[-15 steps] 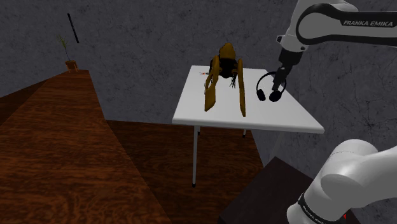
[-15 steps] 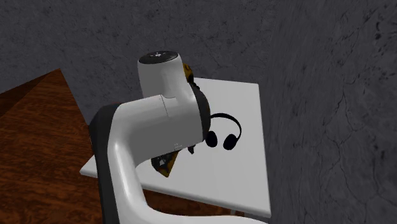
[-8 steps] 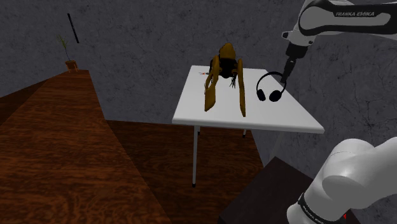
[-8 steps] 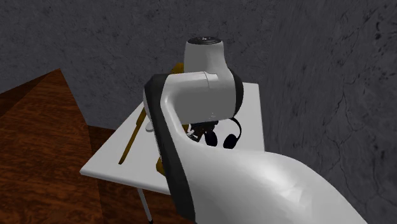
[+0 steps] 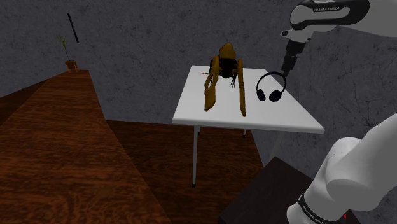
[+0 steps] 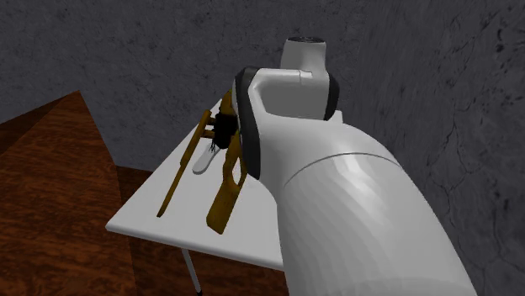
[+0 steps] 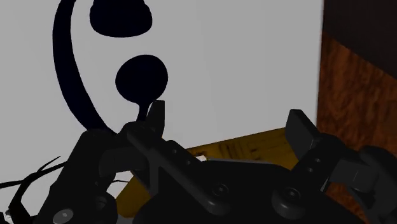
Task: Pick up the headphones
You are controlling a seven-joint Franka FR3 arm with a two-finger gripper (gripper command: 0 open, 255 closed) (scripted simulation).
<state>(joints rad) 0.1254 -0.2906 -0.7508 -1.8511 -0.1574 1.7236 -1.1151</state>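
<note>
**Claw spread, nothing gripped – line up on the band first**

The headphones [image 5: 275, 95] lie on the white desk [image 5: 254, 114], toward its far corner on the shoulder view's right. They are close beside the brown-yellow figure [image 5: 224, 70] that sprawls across the desk's far middle. The claw [image 5: 284, 70] hangs above them and a little to the right. In the wrist view the claw [image 7: 226, 113] has its two fingers standing wide apart with bare desk and part of the figure between them. The headphones [image 7: 141, 79] sit off to one side, just beyond one fingertip, so nothing is pinched.

As I judge it, the step in hand is the approach. To do it well, the claw should shift sideways until the thin band runs between the fingers, not beside them. The band looks the better target, since the round cups seem too broad and smooth for a sure pinch. Crossing the band at a right angle should keep it from skidding out. The claw should then come straight down and close only when both fingers flank the band – a slanted descent may nudge the headphones along the desk. The figure is close enough that it could get in the way.

Counted:
- one pair of headphones, with one band and two cups
- one desk
- one figure, with two long trailing strips
- one potted plant [image 5: 69, 62] far off at the shoulder view's left
- one arm [image 5: 331, 13]
- one claw, with two fingers
</note>
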